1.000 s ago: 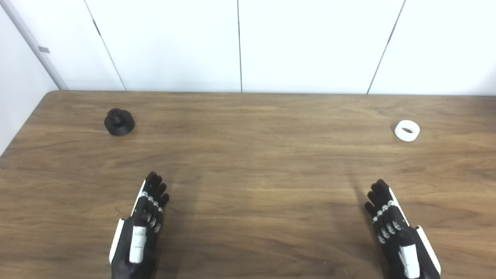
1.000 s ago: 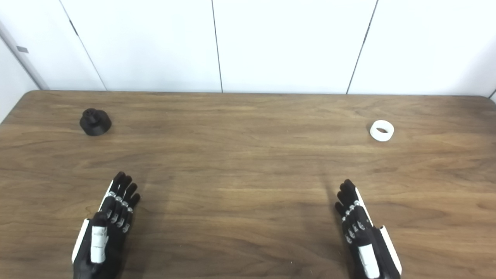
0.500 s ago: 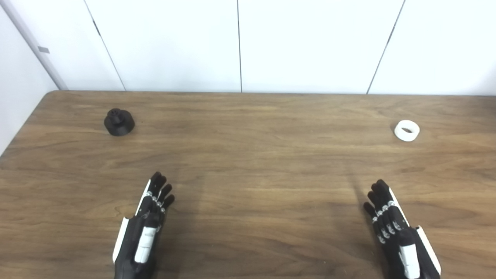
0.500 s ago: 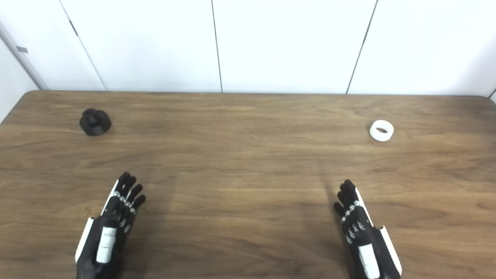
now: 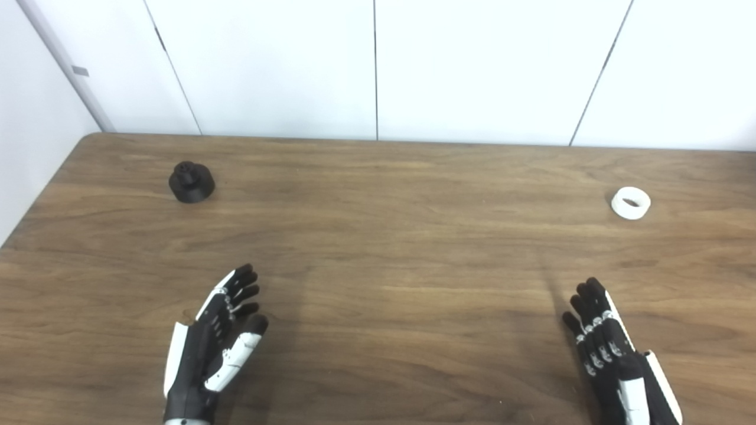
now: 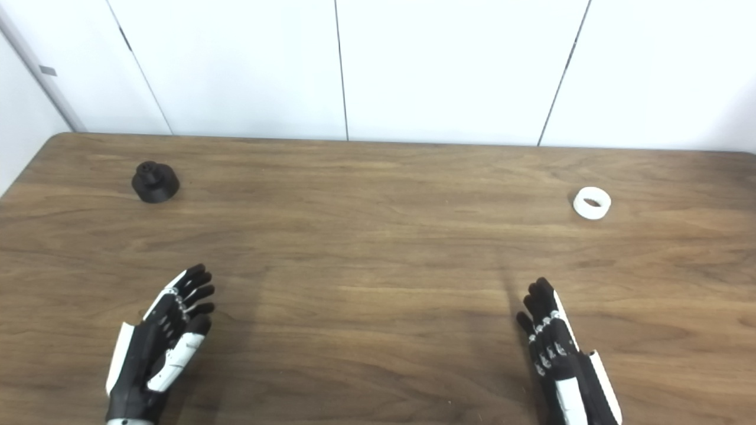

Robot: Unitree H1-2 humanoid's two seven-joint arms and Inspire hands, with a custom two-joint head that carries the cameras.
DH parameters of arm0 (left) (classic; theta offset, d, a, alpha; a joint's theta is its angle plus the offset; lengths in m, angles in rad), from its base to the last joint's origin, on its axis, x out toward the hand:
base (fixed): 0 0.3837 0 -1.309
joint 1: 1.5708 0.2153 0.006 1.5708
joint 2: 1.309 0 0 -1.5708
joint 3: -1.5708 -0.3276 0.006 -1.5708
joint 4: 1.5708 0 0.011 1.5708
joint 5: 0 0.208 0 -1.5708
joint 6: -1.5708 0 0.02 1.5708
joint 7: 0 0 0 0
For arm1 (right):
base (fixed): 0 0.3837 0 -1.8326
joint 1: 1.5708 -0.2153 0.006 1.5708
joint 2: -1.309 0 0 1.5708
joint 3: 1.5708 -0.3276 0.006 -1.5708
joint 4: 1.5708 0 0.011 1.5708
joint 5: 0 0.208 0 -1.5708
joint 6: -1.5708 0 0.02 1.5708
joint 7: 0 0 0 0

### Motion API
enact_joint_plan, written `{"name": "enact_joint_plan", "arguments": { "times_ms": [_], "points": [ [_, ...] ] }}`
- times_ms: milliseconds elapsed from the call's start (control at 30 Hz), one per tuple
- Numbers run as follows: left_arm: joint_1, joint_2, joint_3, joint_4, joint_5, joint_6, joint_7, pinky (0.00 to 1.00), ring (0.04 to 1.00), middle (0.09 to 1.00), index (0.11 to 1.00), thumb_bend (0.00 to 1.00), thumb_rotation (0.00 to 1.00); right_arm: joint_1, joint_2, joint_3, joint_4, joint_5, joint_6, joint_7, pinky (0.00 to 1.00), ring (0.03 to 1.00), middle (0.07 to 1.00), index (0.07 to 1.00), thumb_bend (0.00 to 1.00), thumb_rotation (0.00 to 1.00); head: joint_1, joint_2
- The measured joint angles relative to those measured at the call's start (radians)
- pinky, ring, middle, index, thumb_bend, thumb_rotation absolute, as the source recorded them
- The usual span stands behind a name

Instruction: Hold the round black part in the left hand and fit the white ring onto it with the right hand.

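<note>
Round black part (image 5: 191, 182): upright on wooden table (image 5: 390, 248), far left area, narrow stub on top; at roughly 12 o'clock from left hand (image 5: 212, 348), well apart, untouched.

White ring (image 5: 631, 203): lying flat on table, far right area, opening facing up; at about 12 to 1 o'clock from right hand (image 5: 614, 360), well apart, untouched.

Left hand: near edge, left of centre; fingers (image 5: 236, 289) extended and slightly spread toward 1 o'clock, thumb splayed out to the right; empty, nothing grasped.

Right hand: near edge, right side; fingers straight and close together, pointing to about 11 o'clock; empty, nothing grasped.

Black part and ring at 10 and 2 o'clock of the tabletop, wide bare wood between.

Obscured or unclear: wrists and arms cut off by bottom edge; lower part of right hand out of frame; detail of stub top on black part too small to make out; contact between hands and table surface not determinable.

Backdrop: white panelled wall (image 5: 378, 65) behind far table edge.
</note>
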Motion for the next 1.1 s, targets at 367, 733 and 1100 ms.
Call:
{"name": "enact_joint_plan", "arguments": {
  "times_ms": [367, 733, 1100],
  "points": [
    [-0.034, 0.001, 0.035, -0.013, 0.049, 0.043, 0.087, 0.69, 0.761, 0.812, 0.836, 0.74, 0.66, 0.0, -0.002, -0.007, 0.002, 0.006, -0.002, 0.002, 1.0, 1.0, 1.0, 0.997, 0.87, 0.9, 0.06, -0.021],
    [-0.076, 0.005, 0.063, -0.008, 0.112, 0.173, 0.147, 0.74, 0.826, 0.857, 0.889, 0.75, 0.57, 0.001, -0.006, -0.021, 0.018, 0.024, -0.027, 0.028, 1.0, 1.0, 1.0, 1.0, 0.81, 0.93, 0.133, -0.038],
    [-0.189, -0.008, 0.046, -0.005, 0.309, 0.361, 0.166, 0.75, 0.857, 0.887, 0.937, 0.85, 0.52, -0.011, -0.052, -0.052, 0.072, 0.072, -0.1, 0.103, 1.0, 1.0, 1.0, 1.0, 0.81, 0.94, 0.285, -0.055]
  ]
}}
